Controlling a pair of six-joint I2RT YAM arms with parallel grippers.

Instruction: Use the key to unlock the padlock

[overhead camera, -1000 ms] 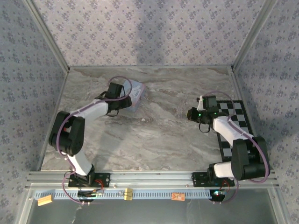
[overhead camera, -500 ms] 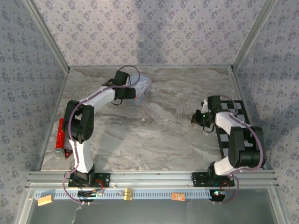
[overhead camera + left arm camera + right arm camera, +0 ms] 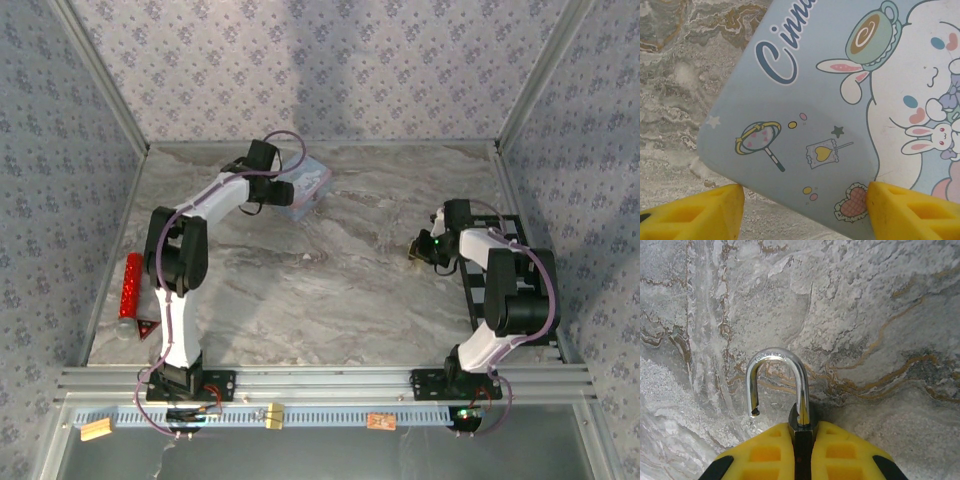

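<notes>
Padlock point(image 3: 803, 395) was seen at lower centre of the right wrist view, clamped by its dark body between the yellow fingers point(image 3: 765, 452) of the right gripper point(image 3: 802, 432), jaws narrow and closed on it. Its silvery shackle was stood open above the fingertips, one leg seated in the body, the other end free, over the marble table point(image 3: 880, 315). In the top view the right gripper point(image 3: 420, 250) was located right of centre, just beside the checkerboard point(image 3: 505, 232) at the right edge. The left gripper point(image 3: 805, 200) was spread wide across a corner of the pastel cartoon tin point(image 3: 840, 100), one yellow finger point(image 3: 715, 210) at lower left against the tin's edge, the other at lower right; whether the tin was actually clamped could not be told. From above, the tin point(image 3: 310, 183) was placed upper centre-left, well apart from the padlock. A red cylinder point(image 3: 130, 285) was laid at the left edge.
</notes>
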